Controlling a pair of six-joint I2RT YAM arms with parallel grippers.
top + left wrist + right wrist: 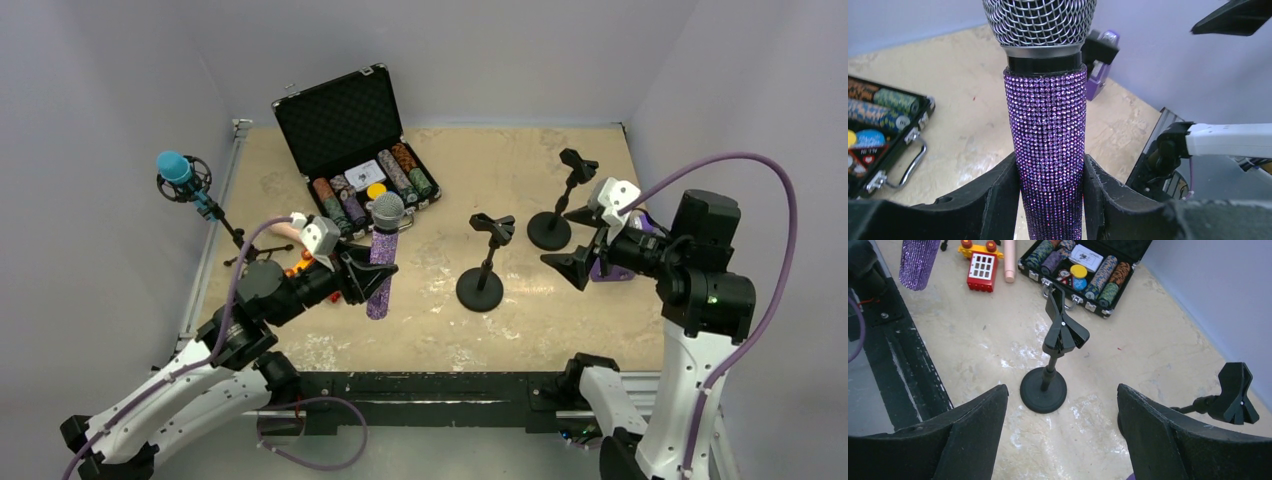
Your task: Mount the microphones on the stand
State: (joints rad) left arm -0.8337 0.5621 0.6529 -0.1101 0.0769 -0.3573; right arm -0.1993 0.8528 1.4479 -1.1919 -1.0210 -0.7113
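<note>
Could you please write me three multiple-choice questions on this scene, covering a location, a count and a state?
1. The blue microphone stands: A) far left; B) centre; C) far right.
2. Round-base stands with empty clips: A) one; B) two; C) four.
3. The left gripper is: A) open, empty; B) shut, empty; C) shut on the purple microphone.
Answers: 1 A, it is mounted on the tripod stand at the left edge. 2 B, both clips hold nothing. 3 C, its jaws clamp the glittery handle.
</note>
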